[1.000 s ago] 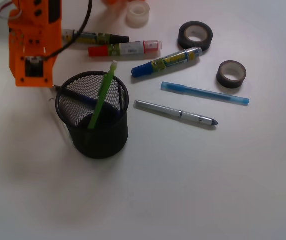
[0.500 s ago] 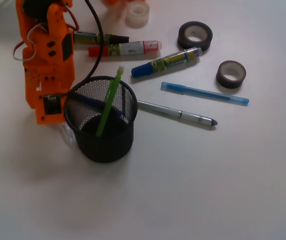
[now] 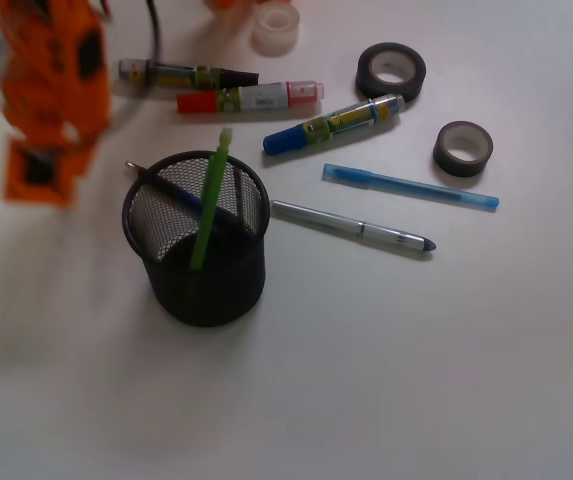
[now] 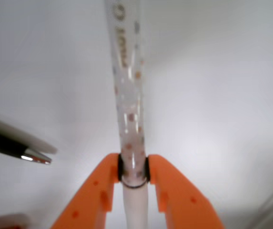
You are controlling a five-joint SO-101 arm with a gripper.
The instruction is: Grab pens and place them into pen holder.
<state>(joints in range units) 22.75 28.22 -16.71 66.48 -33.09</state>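
The gripper (image 4: 134, 167) is closed on a clear pen (image 4: 128, 90); its two orange fingers (image 4: 100, 188) press the barrel from either side in the wrist view. The pen's long axis runs straight away from the claw, up the wrist frame, over the white table (image 3: 416, 380). In the front view the orange arm (image 3: 51, 90) is blurred at upper left, so the held pen cannot be made out there.

The pen holder (image 3: 198, 240) stands upright right of the arm. A green pen (image 3: 209, 200) leans in it, tip up, with a dark pen (image 3: 171, 190) slanting toward its left rim. Four markers and pens lie flat to the right, long axes roughly left-right: red marker (image 3: 249, 98), blue marker (image 3: 332, 124), light blue pen (image 3: 410, 186), silver pen (image 3: 351, 226).
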